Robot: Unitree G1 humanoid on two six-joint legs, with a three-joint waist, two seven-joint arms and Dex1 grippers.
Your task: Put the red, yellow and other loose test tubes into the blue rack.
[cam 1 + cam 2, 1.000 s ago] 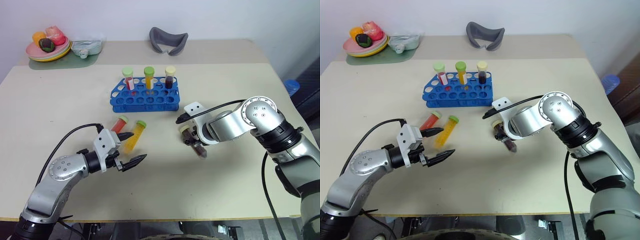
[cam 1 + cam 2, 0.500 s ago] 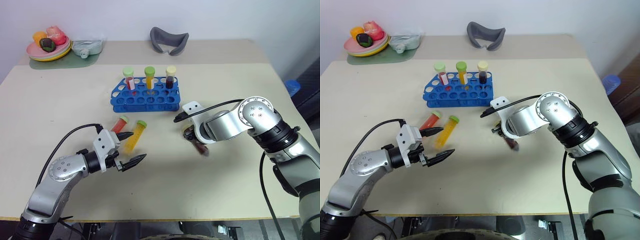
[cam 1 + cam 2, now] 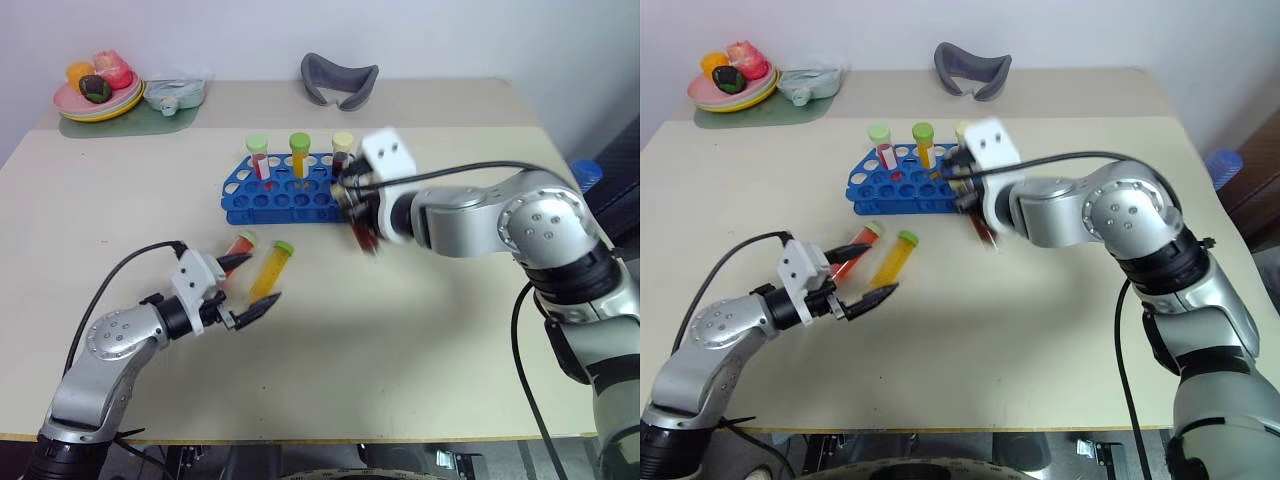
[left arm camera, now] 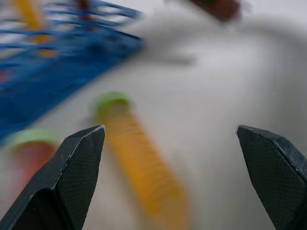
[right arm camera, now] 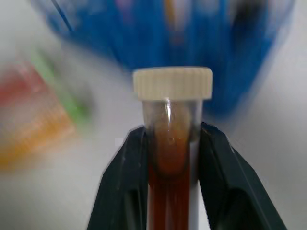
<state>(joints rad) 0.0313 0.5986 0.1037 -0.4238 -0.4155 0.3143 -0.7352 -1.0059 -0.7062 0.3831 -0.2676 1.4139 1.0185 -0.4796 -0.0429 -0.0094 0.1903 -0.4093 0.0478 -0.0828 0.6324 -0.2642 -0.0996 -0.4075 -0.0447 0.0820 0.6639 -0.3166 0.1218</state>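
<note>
While the right gripper (image 5: 168,158) clamps the brown tube (image 5: 171,143) just before the blue rack (image 3: 290,195), next comes seating it upright in a hole; the left gripper (image 4: 172,158) gapes empty beside the yellow tube (image 4: 139,163).

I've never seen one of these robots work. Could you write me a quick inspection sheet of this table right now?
Surface: beige table.
Job's things: blue rack holds three upright tubes; red tube and yellow tube lie loose beside each other; brown tube is held off the table.
Clutter: grey curved object, plate of toy food on a green mat.
Grippers: left gripper open near the yellow tube; right gripper shut on the brown tube.
Cables: black, along both arms.
Surroundings: pale wall.
</note>
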